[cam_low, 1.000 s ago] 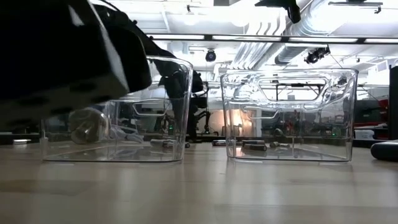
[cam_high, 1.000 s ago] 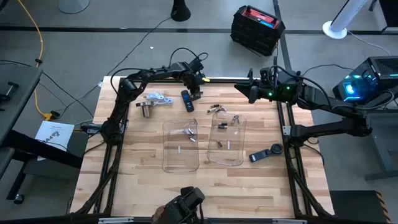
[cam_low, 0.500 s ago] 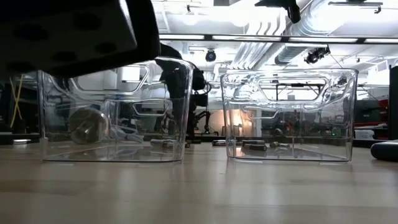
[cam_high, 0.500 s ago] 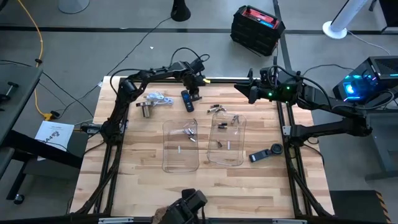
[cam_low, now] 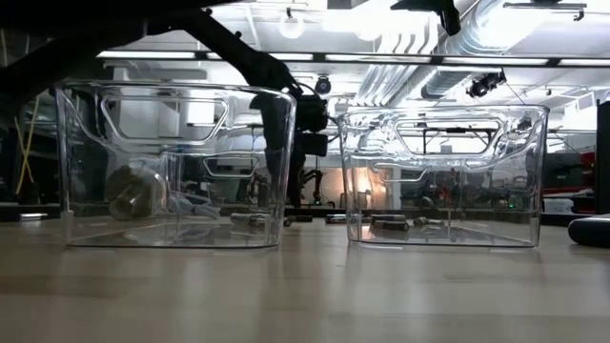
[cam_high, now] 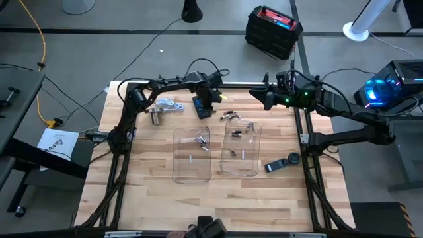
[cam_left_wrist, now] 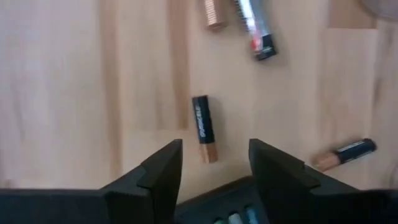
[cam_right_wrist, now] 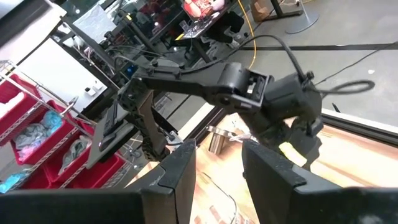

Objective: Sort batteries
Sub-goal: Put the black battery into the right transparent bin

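Note:
Several small batteries lie loose on the wood near the far edge, and more lie inside two clear trays mid-table. My left gripper hangs open over the far middle, pointing down, beside a dark remote. In the left wrist view a black and copper battery lies flat just ahead of the gap between the fingers, untouched. More batteries lie around it. My right gripper waits open, raised over the far right, with nothing in it.
A silvery metal cup and a coiled white cable sit at the far left. A dark bar-shaped gadget lies right of the right tray. In the low view the two trays stand side by side.
My left gripper has gone a little toward the table's near edge and risen slightly, staying over the far middle next to the remote. A dark shape at the near edge has drawn back in the high view and cleared the low view's upper left.

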You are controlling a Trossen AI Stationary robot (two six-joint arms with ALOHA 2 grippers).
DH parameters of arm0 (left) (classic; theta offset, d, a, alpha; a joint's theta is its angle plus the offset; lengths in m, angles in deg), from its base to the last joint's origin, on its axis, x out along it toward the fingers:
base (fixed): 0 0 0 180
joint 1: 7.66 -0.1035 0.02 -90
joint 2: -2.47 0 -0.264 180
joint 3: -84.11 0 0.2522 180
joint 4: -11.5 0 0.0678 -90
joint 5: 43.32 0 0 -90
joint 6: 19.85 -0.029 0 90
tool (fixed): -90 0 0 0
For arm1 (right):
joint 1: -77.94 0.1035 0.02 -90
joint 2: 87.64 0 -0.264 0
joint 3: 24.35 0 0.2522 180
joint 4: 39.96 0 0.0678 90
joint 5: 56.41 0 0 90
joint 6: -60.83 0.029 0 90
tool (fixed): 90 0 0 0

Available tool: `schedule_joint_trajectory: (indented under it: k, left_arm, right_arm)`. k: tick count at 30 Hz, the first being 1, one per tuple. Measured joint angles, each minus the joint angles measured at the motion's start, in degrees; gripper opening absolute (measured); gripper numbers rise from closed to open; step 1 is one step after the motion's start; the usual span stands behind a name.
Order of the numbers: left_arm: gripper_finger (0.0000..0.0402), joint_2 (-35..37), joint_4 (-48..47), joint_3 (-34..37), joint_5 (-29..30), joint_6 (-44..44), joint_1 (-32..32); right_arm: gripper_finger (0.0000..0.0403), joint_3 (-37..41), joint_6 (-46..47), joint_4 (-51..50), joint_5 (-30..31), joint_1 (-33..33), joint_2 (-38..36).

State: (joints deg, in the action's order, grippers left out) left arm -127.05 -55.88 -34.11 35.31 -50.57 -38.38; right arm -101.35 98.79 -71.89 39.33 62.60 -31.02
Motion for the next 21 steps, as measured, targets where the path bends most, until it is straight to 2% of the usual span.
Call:
schedule_joint_trajectory:
  k: [8, 14, 19, 21]
  left_arm:
    - [0.0183, -0.5, 2.0, 0.7, 9.4, 0.7, 3.0]
    - [0.0183, -0.5, -3.0, 0.7, 10.1, 5.1, 6.2]
    - [0.0183, -0.5, -0.7, 0.6, 8.9, 6.2, 9.4]
    - [0.0183, -0.5, 0.9, 0.6, 11.3, 6.2, 10.5]
  right_arm:
    - [0.0126, 0.0, 0.6, 0.0, 0.0, 0.0, 0.0]
    - [0.0126, 0.0, 0.1, 0.0, -0.2, 0.0, 0.0]
    - [0.0126, 0.0, -0.9, 0.0, -0.3, 0.0, 0.0]
    - [0.0126, 0.0, -0.9, -0.1, -0.3, 0.0, 0.0]
